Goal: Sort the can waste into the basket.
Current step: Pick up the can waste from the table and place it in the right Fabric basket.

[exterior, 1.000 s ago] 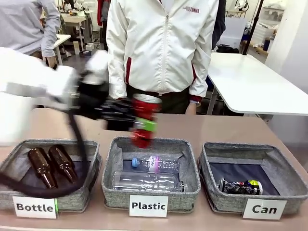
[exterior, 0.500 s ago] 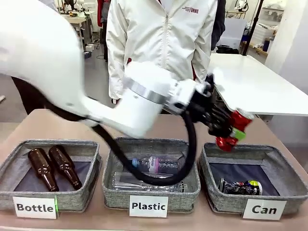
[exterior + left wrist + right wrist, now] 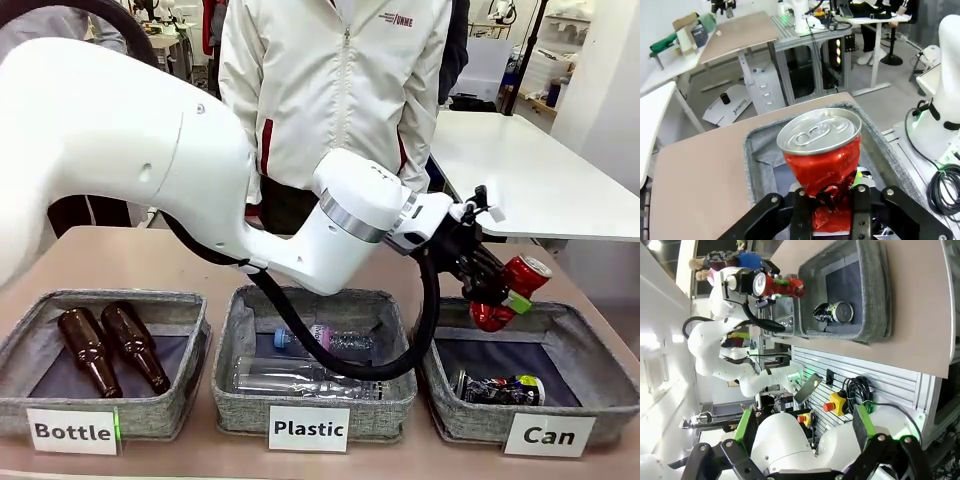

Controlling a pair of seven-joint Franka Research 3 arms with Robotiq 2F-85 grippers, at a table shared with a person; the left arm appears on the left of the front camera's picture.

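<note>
My left gripper, clenched on the red can, has swung from the Plastic basket to over the Can basket, where 1 dark can lies; release seems next. My right gripper hangs open.

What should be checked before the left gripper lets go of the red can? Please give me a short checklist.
1. Grip: left gripper shut on the crushed red can: ok.
2. Target: the basket below is the "Can" basket: ok.
3. Position: red can over the basket, inside its rim: ok.
4. Landing room: dark crushed can lies at the front; bare lining behind it: ok.
5. Right gripper open, far from the basket: ok.
</note>
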